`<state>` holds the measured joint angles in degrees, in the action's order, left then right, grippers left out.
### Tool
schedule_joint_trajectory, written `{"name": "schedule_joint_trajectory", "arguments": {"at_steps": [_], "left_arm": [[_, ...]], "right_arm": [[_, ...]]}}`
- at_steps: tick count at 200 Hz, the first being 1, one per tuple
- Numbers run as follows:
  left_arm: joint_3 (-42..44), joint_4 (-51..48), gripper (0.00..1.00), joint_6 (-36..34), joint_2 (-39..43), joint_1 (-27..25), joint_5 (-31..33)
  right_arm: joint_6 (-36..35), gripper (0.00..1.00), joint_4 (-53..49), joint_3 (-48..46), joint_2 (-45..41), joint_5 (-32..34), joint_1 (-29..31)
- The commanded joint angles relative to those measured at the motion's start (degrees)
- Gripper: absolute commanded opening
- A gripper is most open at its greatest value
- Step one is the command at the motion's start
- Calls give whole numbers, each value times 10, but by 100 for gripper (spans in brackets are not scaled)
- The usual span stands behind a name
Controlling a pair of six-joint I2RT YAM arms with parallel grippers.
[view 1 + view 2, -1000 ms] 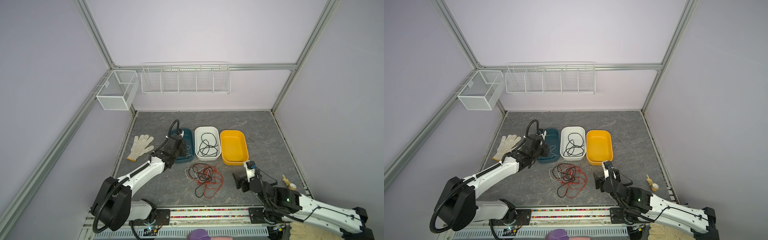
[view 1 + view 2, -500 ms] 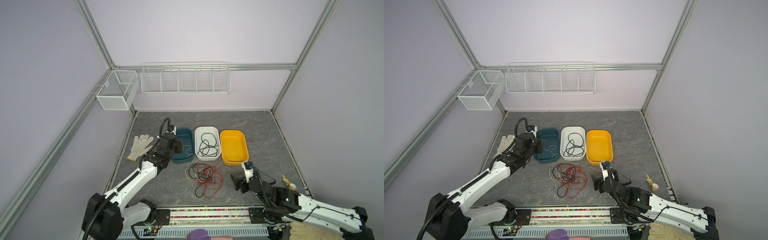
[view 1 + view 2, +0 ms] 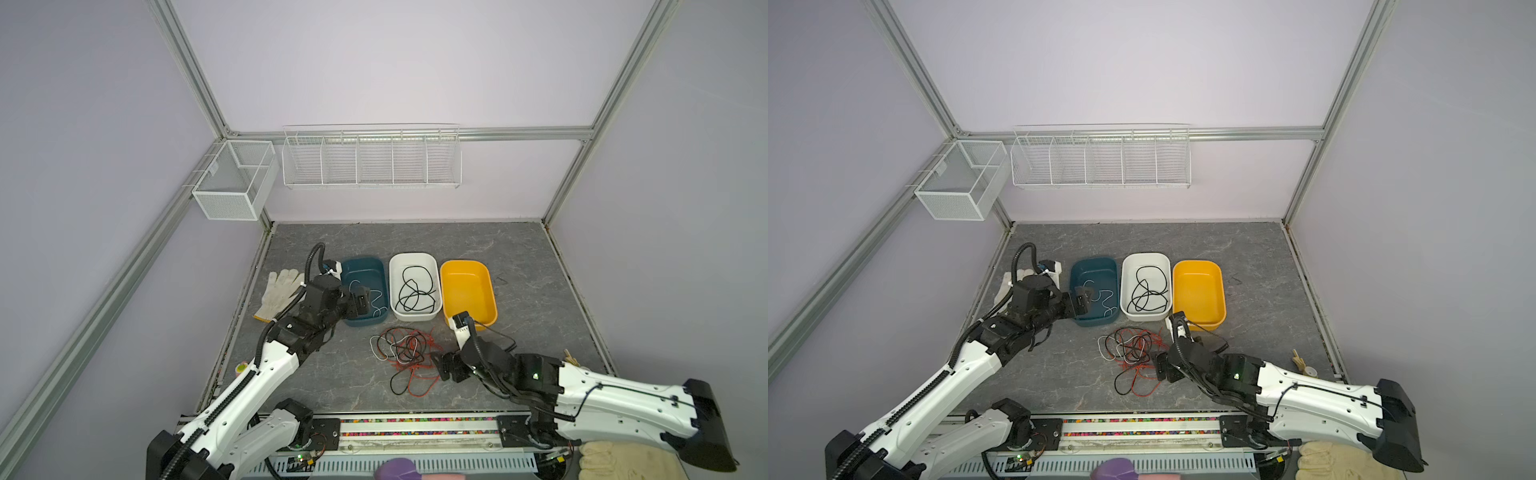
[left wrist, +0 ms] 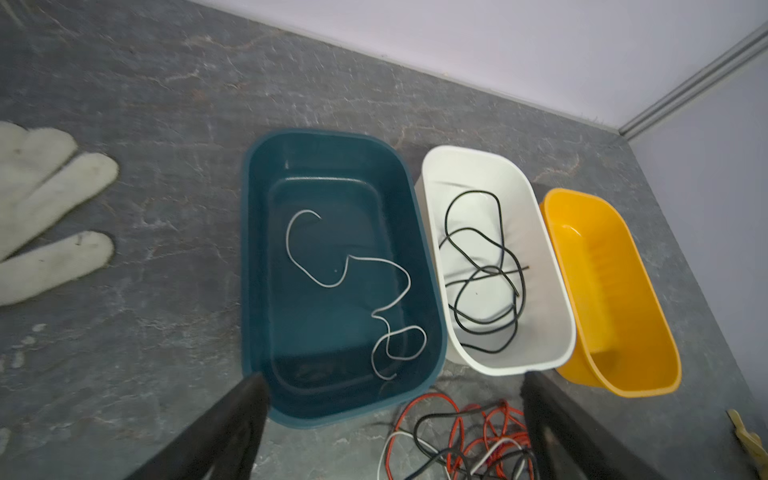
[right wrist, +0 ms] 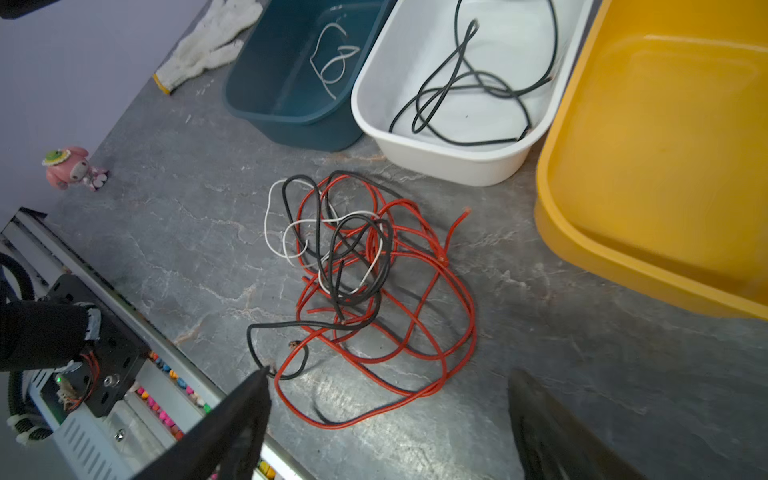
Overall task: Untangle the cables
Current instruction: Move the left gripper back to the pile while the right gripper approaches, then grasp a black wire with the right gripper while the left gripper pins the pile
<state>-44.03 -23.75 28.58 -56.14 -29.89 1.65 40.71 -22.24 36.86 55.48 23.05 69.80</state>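
Now, in a top view, the left gripper point(image 3: 360, 300) hangs by the blue bin point(image 3: 362, 260). The tangled cables point(image 3: 405, 353) lie on the table point(image 3: 332, 374) beside the right gripper point(image 3: 444, 365). Left wrist: the black fingers point(image 4: 232, 419) stand wide apart, holding nothing, and a white cable point(image 4: 353, 286) lies in the bin. Right wrist: the fingers point(image 5: 224, 424) are wide too, over the tangle.

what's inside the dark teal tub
One thin white cable, loosely curled on the floor of the dark teal plastic tub. Nothing else shows; the left hand covers just a near corner.
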Motion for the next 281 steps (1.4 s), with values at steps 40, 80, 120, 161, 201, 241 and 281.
{"name": "schedule_joint_trajectory", "arguments": {"at_steps": [40, 80, 120, 161, 201, 241, 281], "left_arm": [[100, 26, 97, 143, 51, -21, -116], [142, 47, 95, 168, 72, -96, -73], [196, 86, 91, 193, 64, -122, -76], [235, 116, 86, 211, 73, -132, -79], [257, 133, 84, 217, 75, -141, -78], [262, 134, 84, 202, 66, -149, -75], [262, 137, 84, 165, 64, -161, -64]], "right_arm": [[39, 98, 52, 18, 74, -98, -29], [36, 88, 101, -4, 85, -163, -75], [28, 65, 131, -14, 100, -188, -88], [22, 60, 148, -10, 131, -199, -96], [23, 57, 165, -4, 167, -206, -107], [26, 53, 185, 4, 201, -224, -123], [26, 46, 187, 21, 231, -225, -130]]}}
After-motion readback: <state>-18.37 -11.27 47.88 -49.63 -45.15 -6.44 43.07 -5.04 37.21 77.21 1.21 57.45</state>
